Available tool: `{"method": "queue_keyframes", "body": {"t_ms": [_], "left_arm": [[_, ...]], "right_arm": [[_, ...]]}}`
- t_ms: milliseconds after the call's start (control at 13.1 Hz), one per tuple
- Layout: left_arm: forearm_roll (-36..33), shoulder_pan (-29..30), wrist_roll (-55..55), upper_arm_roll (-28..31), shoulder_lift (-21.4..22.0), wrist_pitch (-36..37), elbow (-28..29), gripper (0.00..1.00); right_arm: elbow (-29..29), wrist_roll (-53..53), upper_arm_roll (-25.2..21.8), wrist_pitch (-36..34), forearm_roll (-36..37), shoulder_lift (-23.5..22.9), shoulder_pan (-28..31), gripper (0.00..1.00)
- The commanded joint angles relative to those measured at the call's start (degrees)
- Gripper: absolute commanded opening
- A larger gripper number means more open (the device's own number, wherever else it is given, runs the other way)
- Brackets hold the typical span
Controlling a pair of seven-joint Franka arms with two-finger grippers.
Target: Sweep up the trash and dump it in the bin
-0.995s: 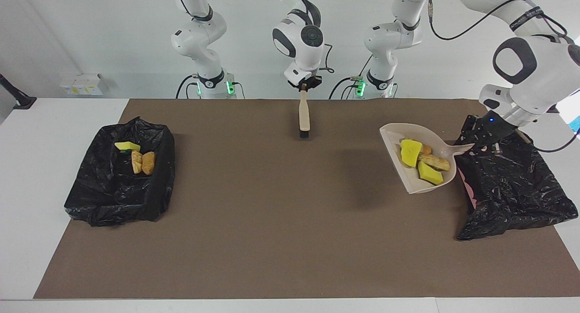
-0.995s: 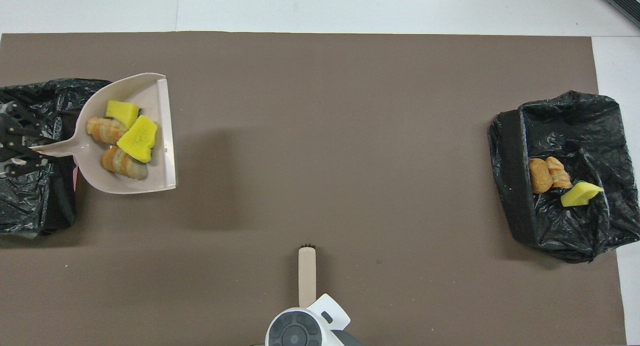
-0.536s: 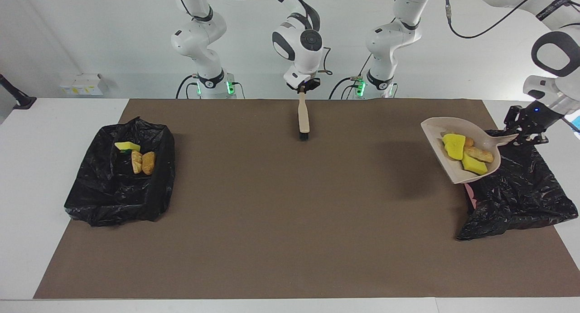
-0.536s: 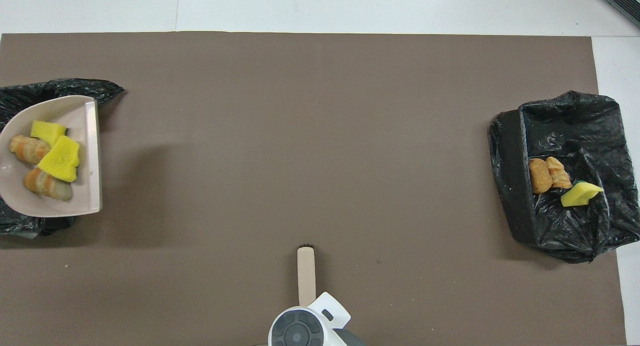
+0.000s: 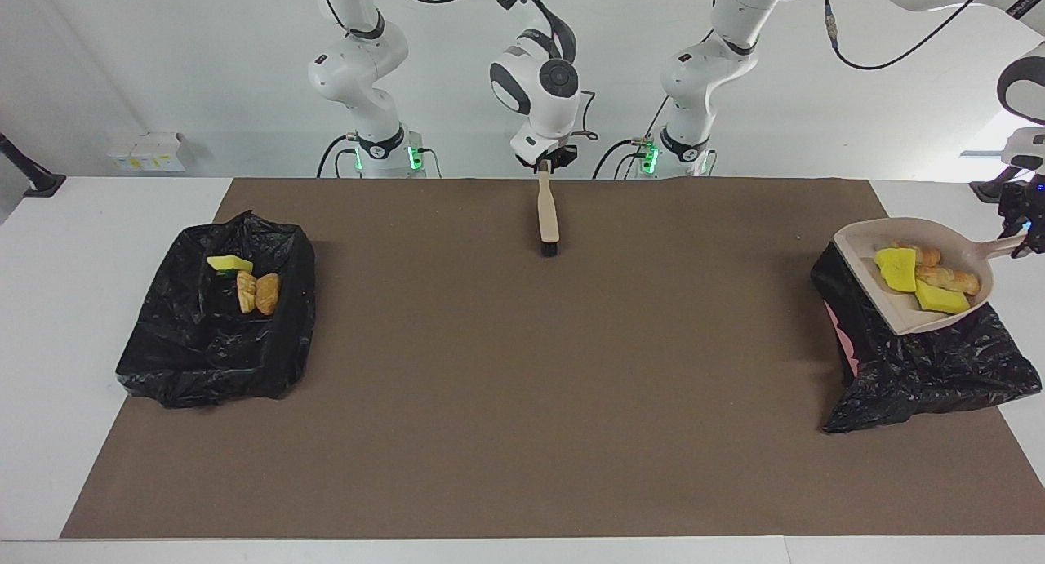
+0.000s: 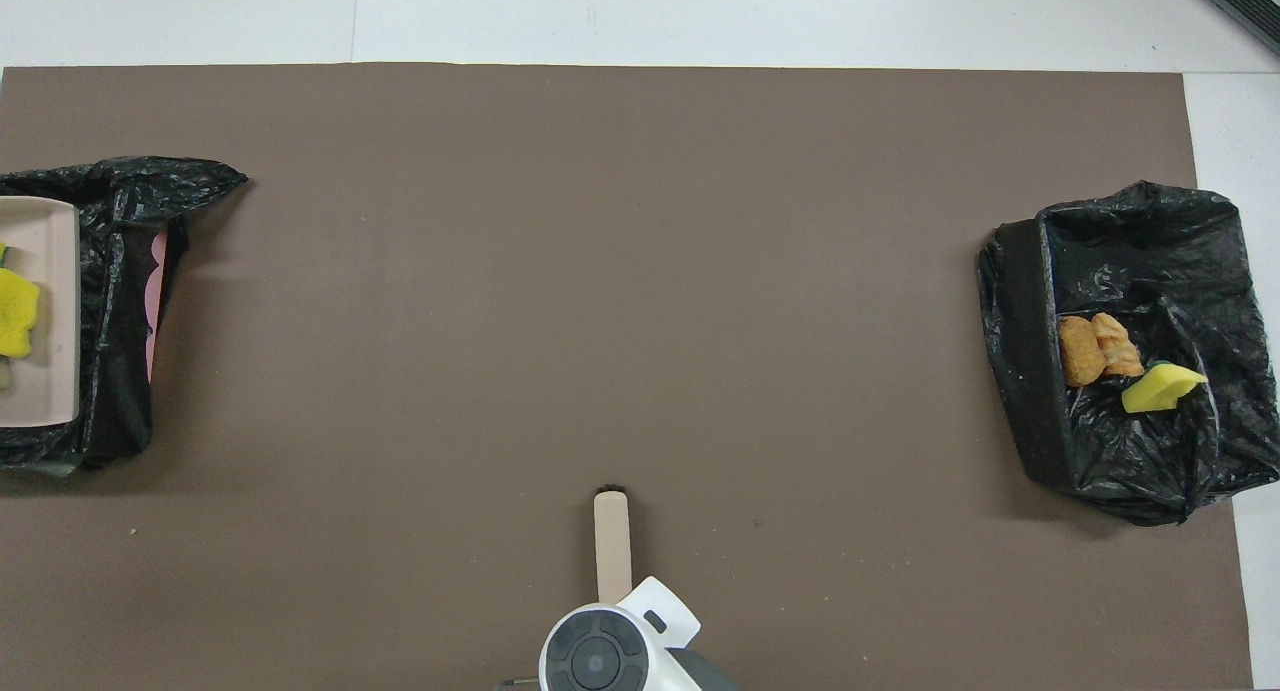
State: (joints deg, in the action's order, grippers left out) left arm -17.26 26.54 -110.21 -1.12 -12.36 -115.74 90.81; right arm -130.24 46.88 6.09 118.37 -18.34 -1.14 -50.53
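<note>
Trash load (image 5: 921, 277) of yellow sponge chunks and bread pieces now rides in the dustpan (image 5: 898, 311) directly over the black-lined bin (image 5: 922, 376) at the left arm's end of the table. A second ago the pan hung over the brown mat (image 5: 522, 401) beside that bin; half a second ago most of it was already over the bin. Pan is raised, roughly level, and nothing has spilled.

Left gripper (image 5: 1022, 239) is clamped on the dustpan handle at the edge of the facing view; it has carried the pan sideways and slightly upward. In the overhead view only a strip of the pan (image 6: 40, 311) and one sponge (image 6: 15, 316) show.

Judgement: transport is done; what remains for this load is tipping the pan so the scraps slide into the liner.

Three more scraps (image 5: 245, 282) lie in the other lined bin (image 5: 212, 344) at the right arm's end, unchanged.

Right gripper (image 5: 545, 166) stands over the mat's edge nearest the robots, at the top of the brush handle (image 5: 546, 213), bristles on the mat. Brush is unmoved. I cannot tell whether its fingers grip or are letting go.
</note>
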Motion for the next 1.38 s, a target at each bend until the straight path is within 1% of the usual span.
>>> {"method": "queue_keyframes", "body": {"t_ms": [0, 77, 230, 306, 459, 612, 765, 842, 918, 1071, 1148, 1301], "left_arm": [[-10.82, -1.05, 5.32, -0.11, -1.0, -3.87, -0.9, 0.0], [-15.13, -1.57, 7.0, -0.2, -0.92, -4.23, -0.55, 0.0], [-20.95, -2.63, 9.29, -0.11, -0.04, -6.16, 1.72, 0.0], [-25.07, -2.81, 10.96, -0.2, 0.4, -6.34, 2.61, 0.0], [-32.19, -4.65, 14.74, -0.11, 2.59, -5.91, 5.76, 0.0], [-39.92, -6.05, 17.65, -0.11, 4.79, -5.64, 9.11, 0.0], [-44.07, -6.24, 19.06, -0.11, 5.32, -4.85, 9.65, 0.0], [-47.49, -6.32, 19.15, -0.11, 5.67, -4.5, 9.65, 0.0], [-50.3, -6.5, 19.32, -0.2, 6.2, -3.8, 9.74, 0.0], [-54.0, -8.86, 22.56, -0.11, 7.26, -0.91, 9.91, 0.0], [-56.81, -10.09, 26.93, -0.28, 7.61, 2.15, 10.0, 0.0], [-57.63, -13.17, 29.52, -0.46, 8.13, 8.48, 9.65, 0.0]], "right_arm": [[2.62, -1.53, -0.02, -0.07, 0.15, -0.71, 3.75, 0.68], [2.89, -1.36, -0.11, -0.24, 0.24, 0.25, 5.6, 0.7], [5.25, -1.62, -0.46, -2.16, 1.37, 2.28, 10.33, 0.79], [6.57, -2.32, -0.55, -2.7, 3.38, 2.54, 12.28, 0.91], [9.73, -2.67, -0.55, -2.62, 9.52, 2.37, 17.98, 1.0], [12.63, -2.76, -0.55, -2.62, 12.97, 1.67, 22.91, 1.0], [15.71, -4.68, -0.55, -2.7, 16.04, 1.49, 27.13, 1.0], [17.11, -5.91, -0.64, -3.23, 16.41, 1.75, 29.15, 1.0], [18.87, -7.58, -0.55, -5.23, 16.5, 2.19, 31.69, 1.0], [25.35, -12.67, -0.55, -12.33, 16.5, 2.19, 35.83, 1.0], [28.52, -15.13, -0.55, -16.29, 16.5, 2.19, 37.33, 1.0], [32.58, -18.92, -0.9, -22.19, 16.58, 2.81, 38.92, 1.0]]}}
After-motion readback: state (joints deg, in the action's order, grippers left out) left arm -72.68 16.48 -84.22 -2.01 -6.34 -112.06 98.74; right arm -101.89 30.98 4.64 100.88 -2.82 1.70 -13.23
